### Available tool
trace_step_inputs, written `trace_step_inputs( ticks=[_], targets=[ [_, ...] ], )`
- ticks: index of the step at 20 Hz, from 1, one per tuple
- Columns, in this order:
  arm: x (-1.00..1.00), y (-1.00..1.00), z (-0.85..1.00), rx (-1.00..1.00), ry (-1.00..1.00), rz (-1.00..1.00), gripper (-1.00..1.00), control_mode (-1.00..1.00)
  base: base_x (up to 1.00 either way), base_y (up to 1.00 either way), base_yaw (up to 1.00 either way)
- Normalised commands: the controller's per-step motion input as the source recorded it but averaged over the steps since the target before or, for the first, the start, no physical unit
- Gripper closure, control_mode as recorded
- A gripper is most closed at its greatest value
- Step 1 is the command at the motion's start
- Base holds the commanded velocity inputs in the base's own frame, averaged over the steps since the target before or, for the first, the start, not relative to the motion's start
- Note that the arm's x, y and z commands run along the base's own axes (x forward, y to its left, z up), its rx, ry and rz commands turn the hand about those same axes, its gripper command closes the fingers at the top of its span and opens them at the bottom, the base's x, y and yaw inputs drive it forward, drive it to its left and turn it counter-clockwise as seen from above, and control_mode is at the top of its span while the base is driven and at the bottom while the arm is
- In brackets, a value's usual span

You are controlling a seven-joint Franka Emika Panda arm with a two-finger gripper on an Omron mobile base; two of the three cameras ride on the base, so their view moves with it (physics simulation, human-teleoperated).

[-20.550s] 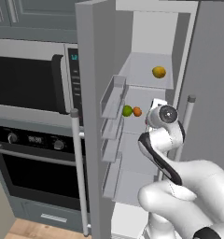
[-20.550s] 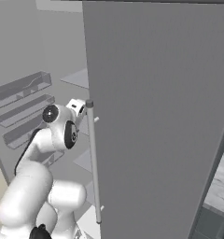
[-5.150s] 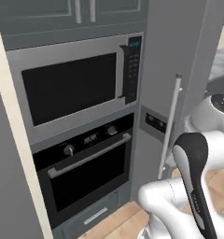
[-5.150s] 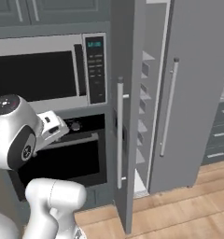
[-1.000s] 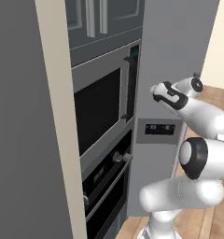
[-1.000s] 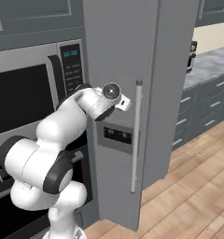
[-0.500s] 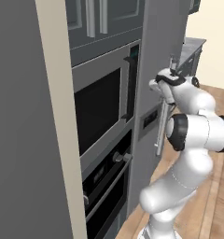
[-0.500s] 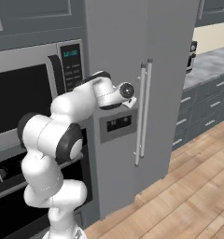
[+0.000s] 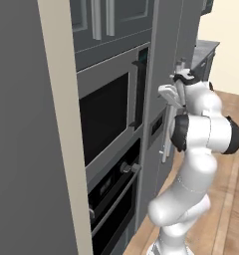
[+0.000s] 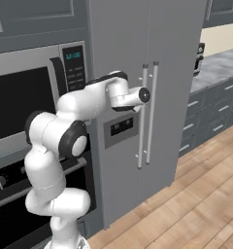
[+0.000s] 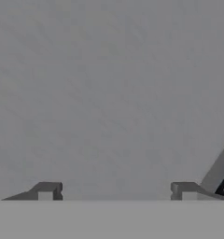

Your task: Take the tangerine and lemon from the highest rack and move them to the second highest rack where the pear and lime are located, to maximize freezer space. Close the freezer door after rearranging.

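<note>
The tall grey freezer door (image 10: 123, 53) stands flush with the fridge door beside it, their two vertical handles (image 10: 140, 116) side by side. The tangerine, lemon, pear, lime and racks are hidden behind it. My gripper (image 11: 116, 191) is open, fingertips (image 11: 48, 189) wide apart with nothing between them, facing the plain grey door surface at very close range. In the right base view the hand (image 10: 138, 96) rests against the door just left of the handles. In the left base view the hand (image 9: 172, 89) is at the door's face.
A microwave (image 10: 26, 97) and a wall oven (image 9: 116, 194) are built in left of the freezer. A dispenser panel (image 10: 119, 129) sits on the door below my hand. Grey counter and drawers (image 10: 220, 68) stand to the right. Wood floor (image 10: 186, 204) lies open in front.
The freezer door has swung in from partly ajar to flush with the fridge door. My hand has followed it and stretched further toward the handles.
</note>
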Motion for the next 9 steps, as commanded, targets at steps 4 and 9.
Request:
trace_step_inputs(
  ticks=[4, 9],
  targets=[
    [-0.01, 0.24, -0.01, 0.0, 0.0, 0.1, -1.0, -1.0, 0.0, 0.0, 0.0],
    [0.0, 0.01, 0.0, 0.0, 0.02, 0.0, -1.0, -1.0, 0.0, 0.0, 0.0]
  ],
)
